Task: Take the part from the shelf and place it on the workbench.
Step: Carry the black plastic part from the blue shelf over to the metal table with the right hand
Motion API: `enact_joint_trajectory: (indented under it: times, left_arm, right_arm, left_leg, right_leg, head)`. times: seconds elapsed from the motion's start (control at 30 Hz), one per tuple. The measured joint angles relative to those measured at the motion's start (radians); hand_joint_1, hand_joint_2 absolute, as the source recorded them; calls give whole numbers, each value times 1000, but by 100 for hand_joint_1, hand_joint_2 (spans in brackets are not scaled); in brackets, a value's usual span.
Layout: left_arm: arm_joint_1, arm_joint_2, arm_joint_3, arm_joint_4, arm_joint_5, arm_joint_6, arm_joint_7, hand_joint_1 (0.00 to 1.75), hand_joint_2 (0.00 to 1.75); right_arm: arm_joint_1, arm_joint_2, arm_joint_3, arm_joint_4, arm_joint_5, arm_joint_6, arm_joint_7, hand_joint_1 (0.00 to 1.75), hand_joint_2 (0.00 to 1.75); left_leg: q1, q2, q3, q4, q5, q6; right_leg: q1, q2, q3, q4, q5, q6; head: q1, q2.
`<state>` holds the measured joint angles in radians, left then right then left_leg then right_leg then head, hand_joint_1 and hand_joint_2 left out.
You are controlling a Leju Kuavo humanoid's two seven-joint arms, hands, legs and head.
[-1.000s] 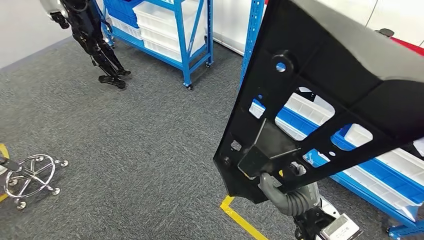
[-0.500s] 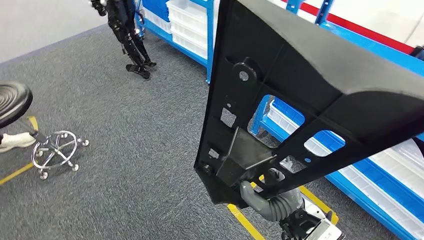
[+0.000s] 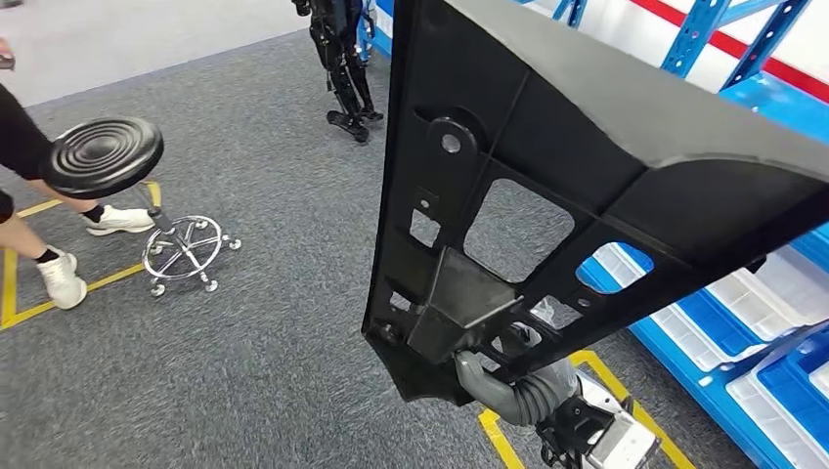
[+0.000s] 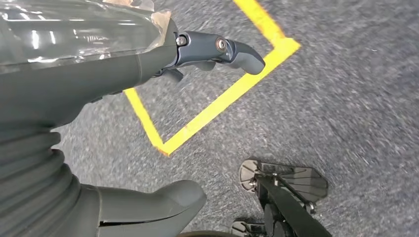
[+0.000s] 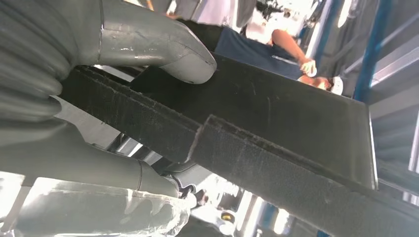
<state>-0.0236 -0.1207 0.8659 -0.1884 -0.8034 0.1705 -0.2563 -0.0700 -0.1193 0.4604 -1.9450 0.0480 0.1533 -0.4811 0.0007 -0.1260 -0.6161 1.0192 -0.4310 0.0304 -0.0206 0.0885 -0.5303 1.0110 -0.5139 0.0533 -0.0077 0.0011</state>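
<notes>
Part (image 3: 547, 186): carried off the shelf (image 3: 743, 322), held high, tilted.
Right hand (image 3: 508, 376): fingers clamped on lower edge.
Left hand (image 4: 123, 64): hung empty, fingers apart.
Advice: kept level, grip firm while walking to workbench.

Grey carpet floor (image 3: 244, 322), yellow tape lines (image 3: 88, 283); wheeled stool (image 3: 181, 249) at 9 o'clock, blue shelving (image 3: 782, 401) at 4 o'clock.

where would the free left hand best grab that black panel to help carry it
On a bar beside a cutout of the panel, coming from below on the robot's left. The right hand grips only its low end, so the long panel overhangs; the cutouts' edges give fingers something to wrap. The left hand holds nothing.
</notes>
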Motion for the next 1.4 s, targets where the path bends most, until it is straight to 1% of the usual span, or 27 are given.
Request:
enact_joint_trajectory:
  times: [0.07,0.13,0.2,0.27,0.3,0.33,0.37,0.43,0.5,0.57,0.63,0.7,0.77,0.8,0.83,0.87,0.93,1.0,1.07,1.1,1.17,1.2,1.23,1.3,1.33,1.37,1.4]
  left_arm:
    - [3,-1,5,0,0,2,0,0,175]
    - [5,-1,8,0,1,3,1,0,175]
    - [2,-3,9,0,2,3,2,0,175]
    - [1,-4,10,0,5,3,2,0,175]
    - [1,-6,10,0,5,3,2,0,175]
    - [1,-7,10,0,6,3,2,0,175]
    - [2,-7,11,-1,7,3,3,0,175]
    - [0,-8,11,-2,8,5,2,0,175]
    - [-3,-9,11,-3,8,6,2,0,175]
    - [-4,-9,12,-4,8,6,2,0,175]
    - [-4,-9,13,-4,9,7,2,0,175]
    - [-6,-9,15,-4,9,7,2,0,175]
    - [-8,-9,17,-5,10,7,2,0,175]
    - [-8,-9,18,-5,11,7,1,0,175]
    - [-8,-10,20,-5,13,7,-1,0,175]
    - [-8,-10,22,-5,15,6,-5,0,175]
    - [-8,-11,26,-5,16,4,-14,0,175]
    - [-8,-11,27,-7,13,-11,-24,0,175]
    - [-2,-6,26,-8,-2,-42,-39,0,175]
    - [2,-2,26,-8,-14,-58,-48,0,175]
    - [8,7,20,-9,-40,-85,-63,0,175]
    - [9,13,14,-10,-51,-95,-68,0,175]
    - [8,17,8,-11,-60,-103,-72,0,175]
    - [9,26,-3,-12,-71,-113,-76,0,175]
    - [10,29,-7,-12,-75,-116,-78,0,175]
    - [12,32,-11,-12,-79,-117,-81,0,175]
    - [12,34,-16,-12,-83,-117,-83,0,175]
  right_arm:
    - [-3,2,0,1,-2,0,2,175,175]
    - [-9,5,0,1,-5,2,4,175,175]
    - [-13,7,0,2,-7,8,5,175,175]
    - [-16,7,-1,6,-9,14,6,175,175]
    - [-19,8,0,9,-10,17,7,175,175]
    - [-23,9,0,11,-12,20,7,175,175]
    - [-28,9,0,14,-13,22,7,175,175]
    - [-39,11,0,17,-15,28,7,175,175]
    - [-45,12,1,19,-16,32,7,175,175]
    - [-50,13,2,20,-16,33,7,175,175]
    - [-54,14,3,21,-16,33,8,175,175]
    - [-55,13,3,23,-17,33,8,175,175]
    - [-55,12,4,27,-18,33,8,175,175]
    - [-55,12,4,30,-19,33,9,175,175]
    - [-56,12,4,33,-23,35,10,175,175]
    - [-60,12,4,35,-27,37,12,175,175]
    - [-71,11,4,38,-36,43,16,175,175]
    - [-80,11,4,40,-44,47,19,175,175]
    - [-83,11,3,41,-43,39,24,175,175]
    - [-82,12,2,40,-37,31,26,175,175]
    - [-63,12,-6,30,-18,9,23,175,175]
    - [-47,10,-14,21,-7,0,18,175,175]
    - [-28,8,-22,12,1,-7,14,175,175]
    - [3,1,-35,1,11,-14,7,175,175]
    - [14,-2,-40,-3,13,-16,5,175,175]
    - [23,-4,-44,-5,14,-16,3,175,175]
    - [30,-7,-48,-7,14,-16,1,175,175]
  left_leg:
    - [5,-13,-8,-1,6,-13]
    - [4,32,-25,30,-15,-23]
    - [4,97,-75,138,-76,-30]
    - [10,116,-132,259,-126,-36]
    - [12,119,-142,282,-128,-39]
    - [15,124,-131,263,-111,-40]
    - [17,133,-99,209,-82,-41]
    - [17,171,-23,74,-36,-38]
    - [8,187,9,12,-25,-27]
    - [2,165,6,8,-21,-11]
    - [4,146,8,-1,-14,4]
    - [7,125,10,-6,-8,16]
    - [7,100,7,-6,-7,21]
    - [7,86,6,-5,-6,21]
    - [7,71,7,-5,-5,20]
    - [8,56,7,-4,-5,19]
    - [7,27,6,0,-3,12]
    - [5,4,-2,3,0,-1]
    - [9,-17,-9,-1,6,-15]
    - [10,-10,-12,1,6,-20]
    - [10,46,-35,46,-25,-27]
    - [9,83,-58,97,-56,-29]
    - [10,107,-89,163,-90,-32]
    - [14,120,-136,267,-130,-37]
    - [15,123,-138,275,-126,-39]
    - [17,128,-117,243,-104,-39]
    - [18,142,-80,180,-74,-39]
  right_leg:
    - [1,-24,2,-1,6,-14]
    - [-3,-50,5,-6,11,-29]
    - [0,-81,7,-8,11,-41]
    - [6,-113,6,-8,9,-46]
    - [7,-128,6,-7,8,-47]
    - [8,-142,7,-7,8,-48]
    - [8,-154,8,-7,6,-47]
    - [13,-174,11,-6,2,-42]
    - [19,-190,14,-6,-2,-32]
    - [20,-204,16,-8,-5,-21]
    - [16,-172,6,17,-22,-14]
    - [11,-117,-43,120,-71,-20]
    - [9,-96,-109,251,-116,-23]
    - [8,-93,-127,283,-120,-19]
    - [7,-92,-126,275,-108,-11]
    - [4,-86,-107,229,-83,0]
    - [-5,-46,-46,89,-25,16]
    - [-9,-16,-13,13,2,10]
    - [-4,-30,-8,5,8,-9]
    - [-5,-41,-7,4,11,-16]
    - [-6,-67,-5,-1,15,-31]
    - [-5,-82,-4,-2,15,-38]
    - [-1,-98,-4,-2,14,-43]
    - [4,-130,-5,-2,12,-49]
    - [5,-143,-6,-1,11,-50]
    - [5,-155,-5,-1,10,-50]
    - [6,-166,-4,-1,8,-49]
  head:
    - [-1,0]
    - [-4,0]
    - [-8,0]
    - [-9,0]
    - [-9,0]
    - [-9,0]
    - [-9,0]
    - [-9,0]
    - [-5,0]
    - [-2,0]
    - [-1,0]
    - [3,0]
    - [5,0]
    - [5,0]
    - [5,0]
    - [5,0]
    - [5,0]
    - [4,0]
    - [3,0]
    - [3,0]
    - [-4,0]
    - [-7,0]
    - [-10,0]
    - [-10,0]
    - [-11,0]
    - [-11,0]
    - [-11,0]
